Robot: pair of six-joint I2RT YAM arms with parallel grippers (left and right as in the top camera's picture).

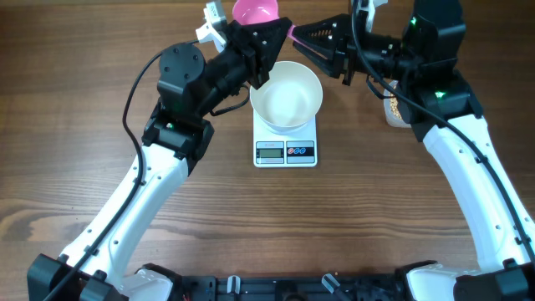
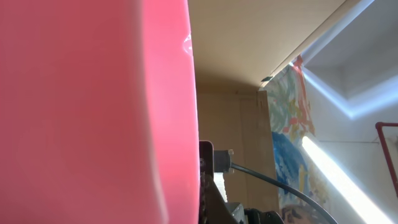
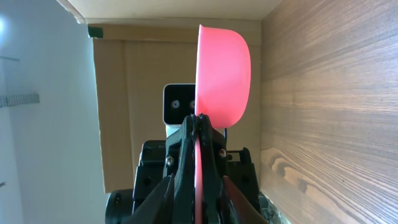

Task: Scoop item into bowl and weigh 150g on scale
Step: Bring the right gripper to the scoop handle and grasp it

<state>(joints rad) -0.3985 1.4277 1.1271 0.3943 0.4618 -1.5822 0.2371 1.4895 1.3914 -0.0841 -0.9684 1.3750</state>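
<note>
1. Overhead, the white bowl sits on the scale. Its inside shows plain white, and the scale's display is too small to read.
2. Right of the scale, a tub is mostly hidden under the right arm. Only a pale-beige patch shows, seemingly the beans, too small to tell apart.
3. Behind the scale, a pink scoop is cut off by the top edge. The right gripper meets its handle, and the left gripper is just beside its cup.
4. Only the right wrist view shows the grip being made. The fingers are closing around the thin pink handle, and the scoop is turned on edge with its contents hidden.
5. Left wrist view is half filled by blurred pink, with its own fingers out of frame. That pincer is closed, but whether it pinches the scoop cannot be told.
</note>
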